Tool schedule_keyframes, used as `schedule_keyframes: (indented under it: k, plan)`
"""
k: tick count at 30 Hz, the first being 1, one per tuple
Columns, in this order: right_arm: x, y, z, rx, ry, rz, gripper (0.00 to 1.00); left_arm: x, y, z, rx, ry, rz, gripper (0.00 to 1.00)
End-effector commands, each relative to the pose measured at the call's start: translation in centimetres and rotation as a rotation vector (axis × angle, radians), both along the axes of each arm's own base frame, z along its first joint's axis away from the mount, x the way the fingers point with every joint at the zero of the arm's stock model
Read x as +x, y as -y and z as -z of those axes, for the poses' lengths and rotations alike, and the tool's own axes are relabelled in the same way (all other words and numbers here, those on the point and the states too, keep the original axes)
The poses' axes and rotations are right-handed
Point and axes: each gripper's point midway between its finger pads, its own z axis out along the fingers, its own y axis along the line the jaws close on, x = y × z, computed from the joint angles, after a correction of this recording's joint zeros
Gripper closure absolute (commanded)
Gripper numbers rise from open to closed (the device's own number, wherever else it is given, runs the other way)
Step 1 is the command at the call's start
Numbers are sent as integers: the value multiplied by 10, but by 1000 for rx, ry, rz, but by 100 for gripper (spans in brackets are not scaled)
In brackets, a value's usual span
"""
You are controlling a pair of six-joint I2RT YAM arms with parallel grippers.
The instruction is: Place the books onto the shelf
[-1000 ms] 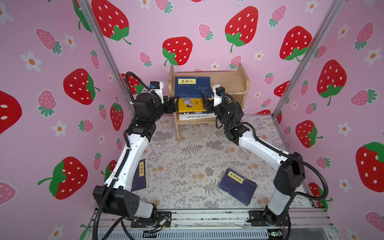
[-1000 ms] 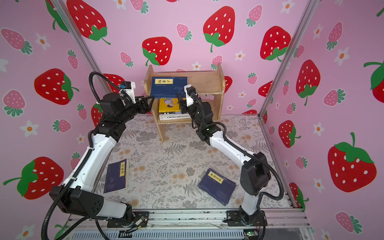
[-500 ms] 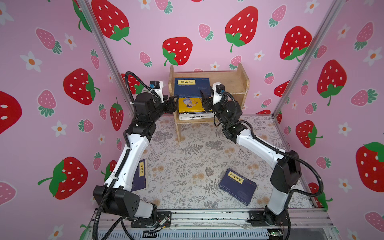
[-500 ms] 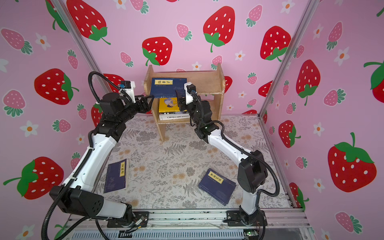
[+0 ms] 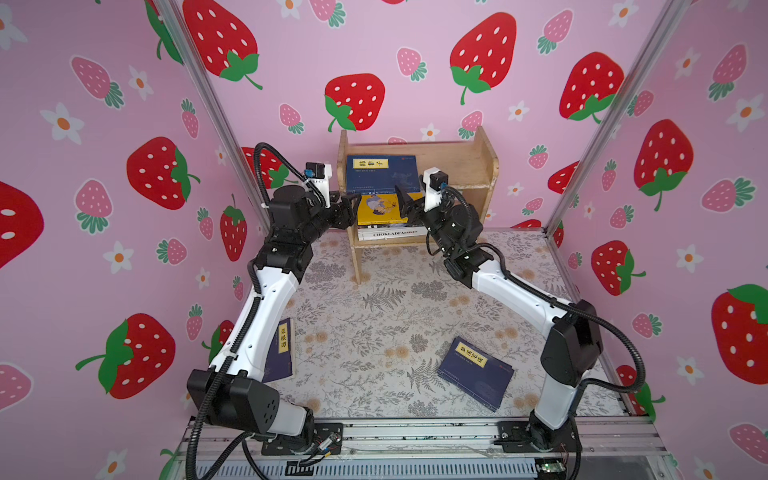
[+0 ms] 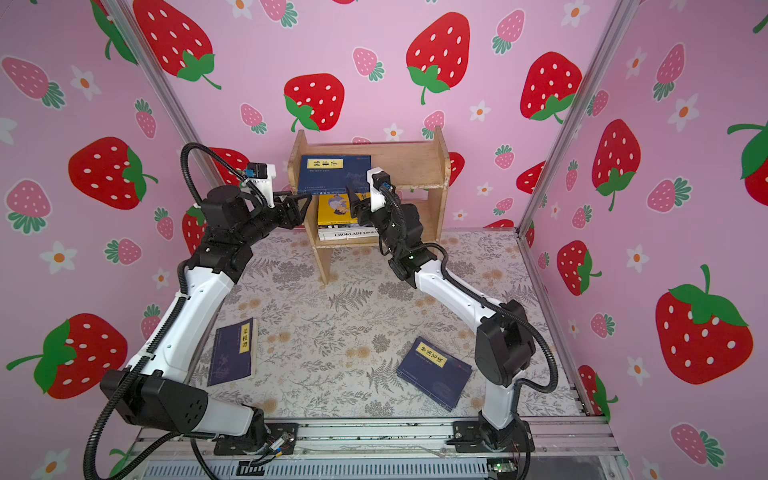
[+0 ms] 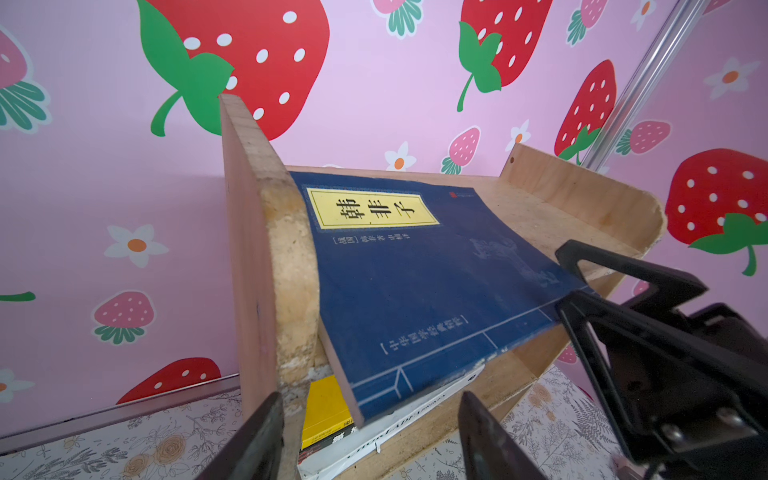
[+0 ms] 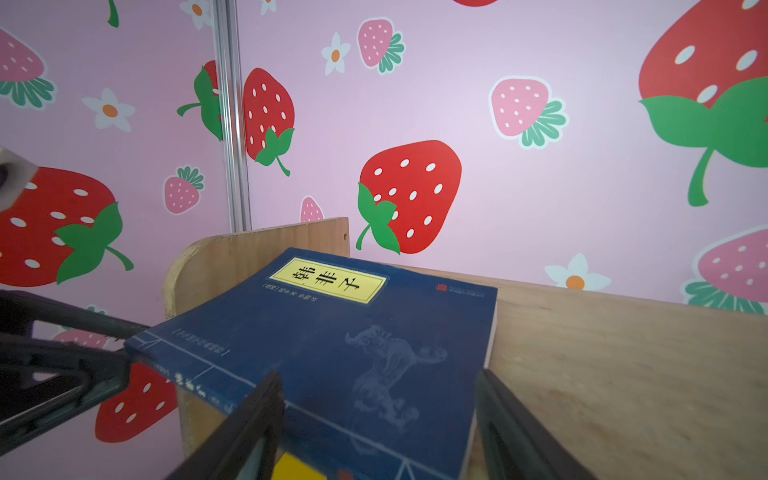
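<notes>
Aloft, left gripper (image 5: 354, 208), right gripper (image 5: 404, 203), near shelf (image 5: 469, 166).

Pink walls (image 5: 415, 41) printed with red and pale strawberries and white flowers enclose the scene on three sides. A silver metal post (image 5: 208, 95) slants up the left back corner, a second post (image 5: 617, 104) up the right. The counter (image 5: 374, 324) bears a grey floral pattern, and a ribbed metal rail (image 5: 415, 434) borders its front edge.
</notes>
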Motion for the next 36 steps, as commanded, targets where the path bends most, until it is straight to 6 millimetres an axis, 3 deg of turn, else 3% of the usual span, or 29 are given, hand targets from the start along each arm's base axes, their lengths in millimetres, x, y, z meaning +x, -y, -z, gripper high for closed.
schedule_keyframes:
  k: [1, 6, 16, 23, 36]
  plan:
    - [-35, 31, -45, 12, 103, 28, 22, -3, 0, -7, 35, 38, 2, 26]
    - [-40, 42, -38, -38, 94, 58, 23, -1, -2, -6, 79, 34, -8, 20]
    - [-21, 19, -22, -63, 70, 39, 28, 6, 2, -12, 58, 51, 7, 24]
    - [-13, 15, -16, -67, 55, 51, 36, 13, 3, -9, 51, 46, 1, 27]
    - [3, 4, -6, -56, 33, 67, 40, 8, -1, -14, 48, 64, -11, 28]
